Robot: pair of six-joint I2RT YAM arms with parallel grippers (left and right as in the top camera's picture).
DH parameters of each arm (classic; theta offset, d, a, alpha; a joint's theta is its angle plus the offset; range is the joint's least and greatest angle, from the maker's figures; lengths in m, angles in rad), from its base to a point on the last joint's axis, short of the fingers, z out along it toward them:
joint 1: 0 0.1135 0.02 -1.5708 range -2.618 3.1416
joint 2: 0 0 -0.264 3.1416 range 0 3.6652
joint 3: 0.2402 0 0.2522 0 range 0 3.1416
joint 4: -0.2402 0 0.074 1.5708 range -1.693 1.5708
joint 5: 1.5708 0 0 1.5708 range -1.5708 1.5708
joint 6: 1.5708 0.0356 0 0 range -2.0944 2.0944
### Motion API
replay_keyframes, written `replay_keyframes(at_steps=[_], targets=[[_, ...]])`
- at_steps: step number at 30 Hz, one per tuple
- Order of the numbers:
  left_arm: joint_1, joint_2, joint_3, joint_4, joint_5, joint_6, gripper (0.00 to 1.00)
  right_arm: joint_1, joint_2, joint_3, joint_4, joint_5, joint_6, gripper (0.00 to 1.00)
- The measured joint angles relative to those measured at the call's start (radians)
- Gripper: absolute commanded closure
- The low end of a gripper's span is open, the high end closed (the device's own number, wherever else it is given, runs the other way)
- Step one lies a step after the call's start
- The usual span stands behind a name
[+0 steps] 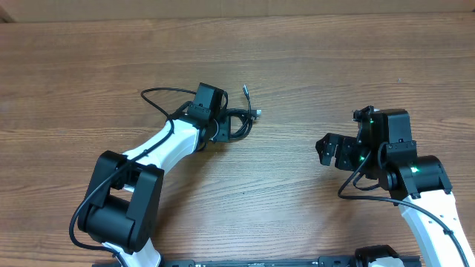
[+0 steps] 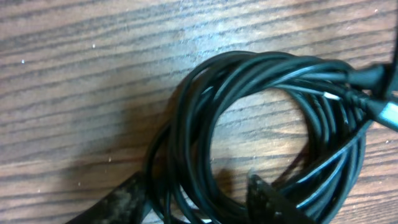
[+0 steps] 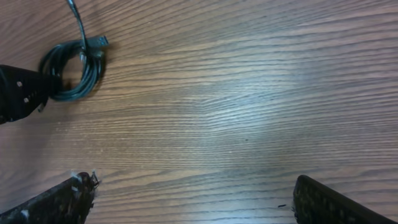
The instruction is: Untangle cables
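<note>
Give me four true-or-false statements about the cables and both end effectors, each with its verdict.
1. The cables lie coiled in a bundle. True.
2. The right end effector grips a cable. False: it is open over the table, apart from the bundle.
3. The left end effector straddles strands of the bundle. True.
4. The table is white plastic. False: it is brown wood grain.

The cables [image 2: 189,124] wear smooth, glossy black sheathing (one plug end [image 2: 387,116] silvery metal); the table [image 2: 74,74] is matt, grained wood.
</note>
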Motion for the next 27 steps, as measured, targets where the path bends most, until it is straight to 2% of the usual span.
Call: replay_keyframes(at_steps=[3, 7, 13, 17, 19, 21, 22, 27], targets=[[0.000, 0.000, 0.008, -0.048, 0.000, -0.003, 0.68, 0.000, 0.000, 0.000, 0.000, -0.016, 0.000, 0.00], [0.000, 0.000, 0.010, -0.084, 0.002, -0.009, 0.89, 0.000, 0.000, 0.000, 0.002, -0.034, 0.000, 0.00], [0.000, -0.004, 0.029, -0.148, 0.024, 0.010, 0.92, 0.000, 0.000, 0.000, 0.029, -0.046, 0.000, 0.00], [-0.002, -0.044, 0.037, -0.200, 0.043, 0.041, 0.93, 0.000, 0.000, 0.000, 0.116, -0.070, 0.000, 0.00], [-0.006, -0.079, 0.039, -0.202, 0.060, 0.061, 0.87, 0.000, 0.000, 0.000, 0.178, -0.096, 0.000, 0.00], [-0.015, -0.112, 0.043, -0.203, 0.076, 0.079, 0.68, 0.000, 0.000, 0.000, 0.229, -0.124, 0.000, 0.00], [-0.022, -0.126, 0.046, -0.203, 0.083, 0.084, 0.63, 0.000, 0.000, 0.000, 0.256, -0.137, 0.000, 0.00], [-0.048, -0.147, 0.062, -0.240, 0.104, 0.115, 0.54, 0.000, 0.000, 0.000, 0.284, -0.182, 0.000, 0.00]])
